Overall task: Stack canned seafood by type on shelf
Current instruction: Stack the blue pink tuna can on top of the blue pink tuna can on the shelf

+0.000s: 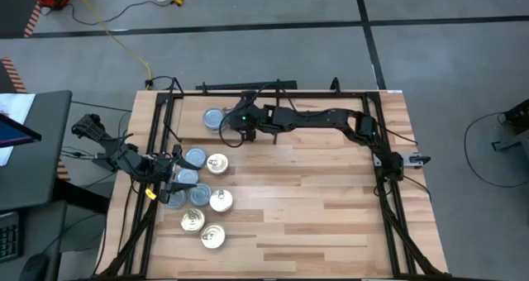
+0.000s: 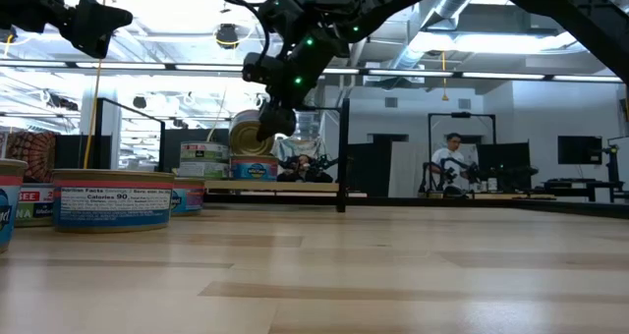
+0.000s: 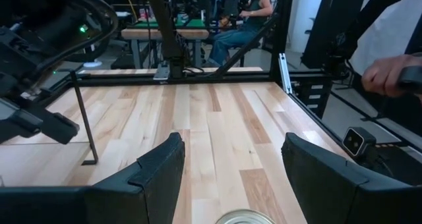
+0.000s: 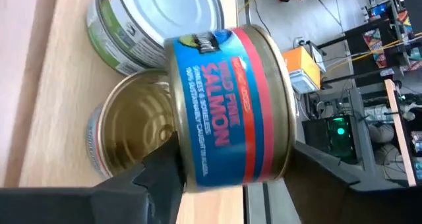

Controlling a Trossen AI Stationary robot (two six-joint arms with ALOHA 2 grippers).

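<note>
Canned seafood sits in two places: a cluster of loose tins (image 1: 201, 200) on the left side of the butcher-block table (image 1: 314, 215), some with bluish-grey tops and some with shiny gold pull-tab tops, and a few more at the far end, on the shelf (image 1: 273, 120). There the right gripper (image 1: 226, 130) hangs just above the board with a pink salmon tin (image 4: 227, 102) between its fingers, the blue and red label facing the wrist camera and the tin tipped on its side. Close behind it are a gold-topped tin (image 4: 128, 135) and a green-labelled tin (image 4: 148, 26) with a pale grey top. The left gripper (image 1: 169, 180) hovers over the loose cluster, its jaws wide apart and holding nothing, a gold tin rim (image 3: 245, 217) just below them. A person (image 2: 454, 162) sits in the room beyond the table
</note>
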